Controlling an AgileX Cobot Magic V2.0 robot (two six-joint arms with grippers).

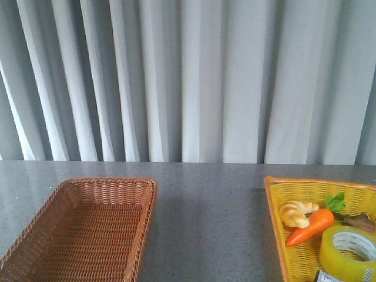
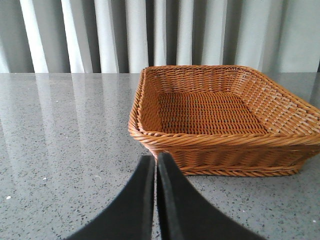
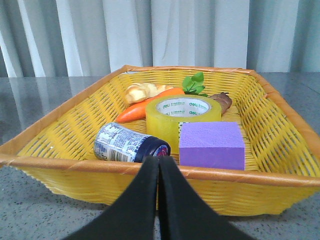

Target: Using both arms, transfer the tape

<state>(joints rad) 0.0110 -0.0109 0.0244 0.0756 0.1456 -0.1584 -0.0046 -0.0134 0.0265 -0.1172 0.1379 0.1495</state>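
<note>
The tape [image 1: 348, 252], a wide yellow translucent roll with a white printed core, lies flat in the yellow basket [image 1: 276, 202] at the table's right. It also shows in the right wrist view [image 3: 182, 117], in the middle of that basket. My right gripper [image 3: 159, 161] is shut and empty, just outside the basket's near rim. My left gripper [image 2: 156, 159] is shut and empty, over the table in front of the empty brown wicker basket [image 2: 225, 112]. Neither arm shows in the front view.
In the yellow basket [image 3: 60, 130] lie an orange toy carrot [image 3: 145, 107], a toy croissant [image 3: 140, 91], a purple block [image 3: 212, 144], a small can on its side [image 3: 127, 144] and a brown item [image 3: 222, 100]. The brown basket [image 1: 82, 229] stands at the left. Grey curtains hang behind.
</note>
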